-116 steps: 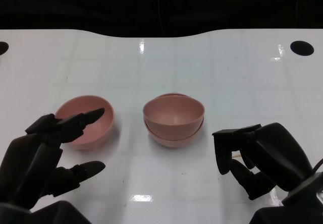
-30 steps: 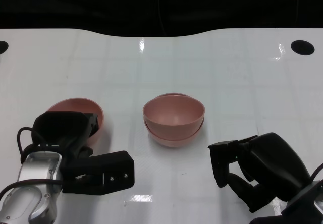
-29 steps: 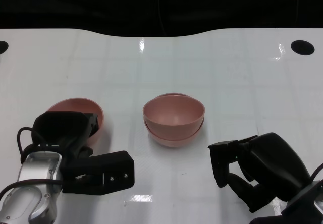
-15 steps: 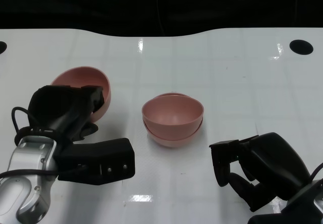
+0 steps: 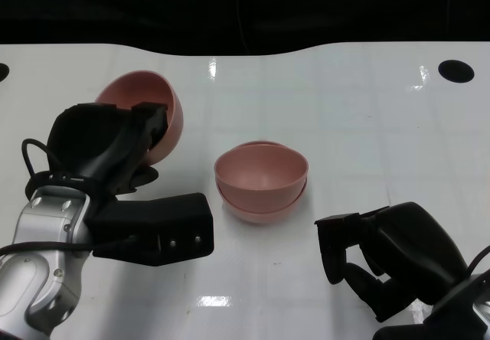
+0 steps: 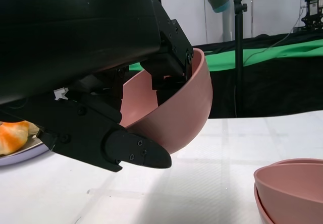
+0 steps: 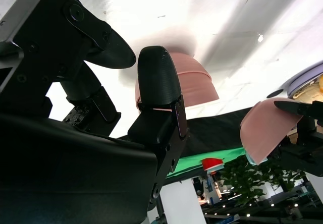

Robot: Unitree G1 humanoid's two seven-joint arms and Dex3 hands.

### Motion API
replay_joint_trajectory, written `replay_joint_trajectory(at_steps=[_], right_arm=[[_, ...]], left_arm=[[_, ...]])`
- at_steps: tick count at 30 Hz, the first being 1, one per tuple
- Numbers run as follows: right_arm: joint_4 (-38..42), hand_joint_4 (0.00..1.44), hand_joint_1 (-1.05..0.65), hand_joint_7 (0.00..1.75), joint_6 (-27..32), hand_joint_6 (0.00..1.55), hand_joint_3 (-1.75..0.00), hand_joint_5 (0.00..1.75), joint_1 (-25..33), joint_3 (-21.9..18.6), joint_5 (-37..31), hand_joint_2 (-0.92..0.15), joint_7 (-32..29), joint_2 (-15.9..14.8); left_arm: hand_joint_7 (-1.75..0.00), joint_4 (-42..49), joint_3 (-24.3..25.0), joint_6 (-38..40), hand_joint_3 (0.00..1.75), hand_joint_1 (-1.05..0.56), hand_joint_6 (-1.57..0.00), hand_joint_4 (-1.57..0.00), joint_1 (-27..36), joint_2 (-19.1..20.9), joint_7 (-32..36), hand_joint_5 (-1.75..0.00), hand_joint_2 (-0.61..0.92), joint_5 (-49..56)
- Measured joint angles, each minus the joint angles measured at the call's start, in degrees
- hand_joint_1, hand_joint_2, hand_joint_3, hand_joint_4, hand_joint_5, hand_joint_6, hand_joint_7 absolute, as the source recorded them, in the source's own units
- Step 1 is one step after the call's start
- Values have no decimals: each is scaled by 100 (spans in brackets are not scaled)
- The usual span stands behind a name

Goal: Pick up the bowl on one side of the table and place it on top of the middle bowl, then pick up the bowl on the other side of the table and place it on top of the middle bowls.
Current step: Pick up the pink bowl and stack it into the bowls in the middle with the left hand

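Bowl from the left side (image 5: pixel 153 114), pink, held clear of the white table (image 5: pixel 367 118) by the left hand (image 5: pixel 103 152), with fingers (image 6: pixel 166 75) inside the rim and another under the outer wall, as the left wrist view shows. The bowl is tilted, its opening facing partly toward the hand. One second earlier it sat on the table under the same hand; half a second earlier it was already raised; it now hangs higher and farther back, to the left of the middle stack (image 5: pixel 260 179) and well apart from it. That stack consists of two pink bowls nested one in the other, near the table's centre, which suggests that the first half of the task is finished and that this lift opens the second half.

Right hand (image 5: pixel 383 259) low on its own side of the table, holding nothing, fingers curled downward; it has hardly moved over the last seconds. In the right wrist view the stack appears beyond its fingers, and the lifted bowl is seen at the far edge.

Remaining, by judgement: carry the bowl sideways over the stack, level it, and lower it into the upper bowl. The tilt is the main risk, since a slanted bowl may seat crookedly.
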Motion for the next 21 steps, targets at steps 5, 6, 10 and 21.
replay_joint_trajectory(at_steps=[5,6,10,21], right_arm=[[23,101,-9,159,-45,85,-153,175,0,0,0,-12,-31,-5],[25,101,-9,159,-46,85,-153,175,0,0,0,-12,-33,-5],[26,103,-8,157,-79,87,-154,175,6,-1,6,-12,-48,-11],[26,103,-7,157,-106,87,-153,175,43,-8,11,-12,-48,-32]], left_arm=[[-174,-55,1,-33,34,-21,-60,-86,0,-1,3,-175,81,2],[-174,-55,1,-35,34,-21,-61,-86,0,-1,3,-175,81,2],[-170,-138,-10,-72,50,-23,-63,-88,0,-36,5,-175,73,18],[-175,-300,-9,-419,97,-26,-62,-89,-2,-282,8,-175,52,-180]])
